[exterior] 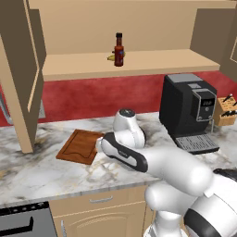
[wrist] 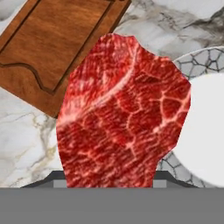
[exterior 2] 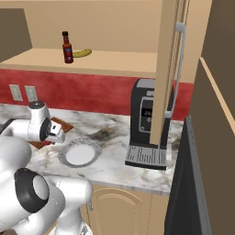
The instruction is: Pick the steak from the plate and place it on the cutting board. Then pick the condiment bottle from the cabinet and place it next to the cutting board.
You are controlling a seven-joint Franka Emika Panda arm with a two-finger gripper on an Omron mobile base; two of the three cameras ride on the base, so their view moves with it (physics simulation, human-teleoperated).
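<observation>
The gripper (wrist: 109, 186) was pinched on the steak (wrist: 124, 116), which hung close before the hand camera with a finger tip showing on either side of its lower edge. The meat was a deep, wet red, laced with pale marbling in a net-like pattern, and a lighter streak curved across its upper left. Its outline was irregular: a rounded peak at the top, a bulge toward the right, and a narrower lower part that ran down to the jaws.

In the hand view the steak was lifted above the marble counter (wrist: 26, 131), between the cutting board (wrist: 57, 39) and the plate (wrist: 205, 131). The board was reddish-brown wood with a groove running inside its edge. The plate was round, with a plain white centre and a rim patterned in grey cells.

In the right base view the plate (exterior 2: 81, 153) lay on the counter just beside the board (exterior 2: 62, 125), with the hand low over the stretch between them. The condiment bottle (exterior: 119, 50), dark red with a black cap, stood upright on the shelf of the cabinet (exterior: 139, 62), next to a banana (exterior 2: 82, 53). A black coffee machine (exterior: 190, 113) stood on the counter to the right of the arm.
</observation>
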